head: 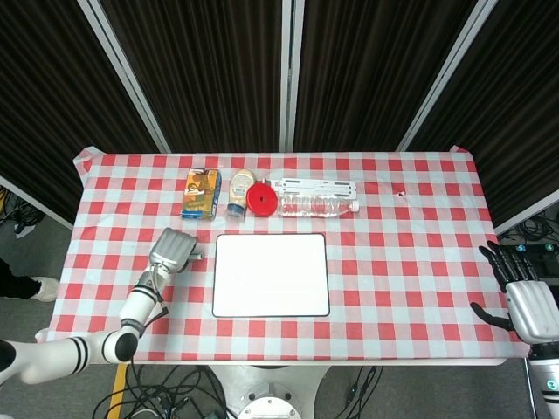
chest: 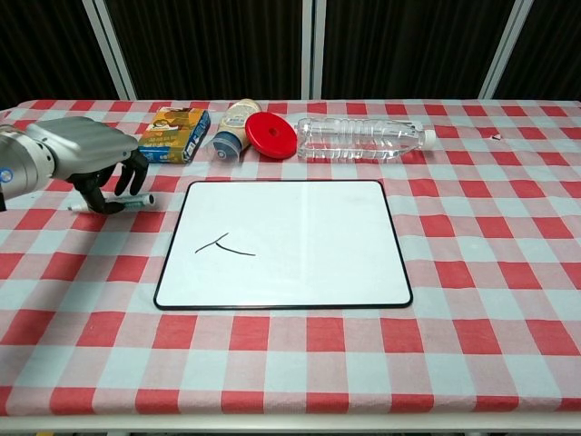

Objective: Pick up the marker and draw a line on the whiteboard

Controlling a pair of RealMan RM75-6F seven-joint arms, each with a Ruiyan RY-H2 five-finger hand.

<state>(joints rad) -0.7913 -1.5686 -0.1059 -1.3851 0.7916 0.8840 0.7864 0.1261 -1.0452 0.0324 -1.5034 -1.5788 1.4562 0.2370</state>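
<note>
The whiteboard (chest: pixel 286 243) on the bench (chest: pixel 472 300) already has a short black line. Left of it, the left robot hand (chest: pixel 95 163) curls around the marker (chest: pixel 127 202), low over the cloth. It should lay it flat, then let go gently.

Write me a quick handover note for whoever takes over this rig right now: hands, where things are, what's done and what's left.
Left hand: over the tablecloth left of the whiteboard, fingers curled around the marker, low at the cloth.
Right hand: off the table's right edge, fingers spread, holding nothing.
Whiteboard: flat at table centre, with a short black line drawn near its left side.
Done: line drawn.
Left: release the marker if it isn't already resting, then pull the left arm back.
</note>
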